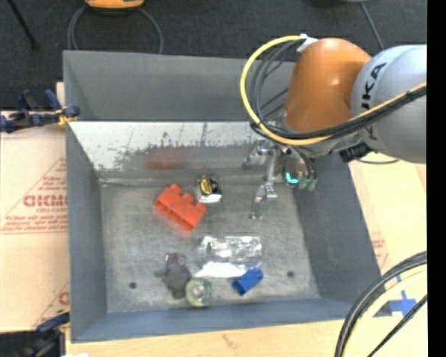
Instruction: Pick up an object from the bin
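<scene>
My gripper (pixel 259 208) hangs over the bin's floor in the right half, below the orange cover, with its tip close to the bare floor. A small black, yellow and white thing (pixel 208 188) lies to its left. Further left is an orange-red toy brick (pixel 180 207). A crumpled clear plastic packet (pixel 232 248) lies just below and left of the gripper's tip. Nothing shows at the gripper's tip.
Along the front of the bin lie a blue block (pixel 247 281), a white slip (pixel 217 271), a small greenish tape roll (pixel 199 293) and a dark grey figure (pixel 174 271). The arm and its cables cover the bin's back right corner.
</scene>
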You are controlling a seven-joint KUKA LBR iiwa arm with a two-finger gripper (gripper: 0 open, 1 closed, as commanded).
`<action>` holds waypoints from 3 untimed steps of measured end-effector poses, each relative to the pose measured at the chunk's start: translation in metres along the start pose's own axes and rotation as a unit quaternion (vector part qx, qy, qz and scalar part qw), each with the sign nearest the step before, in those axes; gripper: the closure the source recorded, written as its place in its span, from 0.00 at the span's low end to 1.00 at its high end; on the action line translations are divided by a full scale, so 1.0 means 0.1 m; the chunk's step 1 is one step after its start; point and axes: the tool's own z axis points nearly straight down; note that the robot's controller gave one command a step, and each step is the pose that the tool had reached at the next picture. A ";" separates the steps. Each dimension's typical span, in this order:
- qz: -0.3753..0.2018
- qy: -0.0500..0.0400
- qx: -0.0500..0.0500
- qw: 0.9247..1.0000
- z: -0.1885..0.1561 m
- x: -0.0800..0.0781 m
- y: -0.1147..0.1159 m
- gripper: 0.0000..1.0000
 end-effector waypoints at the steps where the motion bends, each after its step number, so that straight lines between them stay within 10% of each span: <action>1: -0.109 -0.003 0.000 0.994 0.76 -0.42 0.36 0.00; 2: -0.346 -0.005 0.002 0.938 1.14 -0.31 1.01 0.00; 3: -0.343 -0.007 0.001 0.939 1.13 -0.32 1.01 1.00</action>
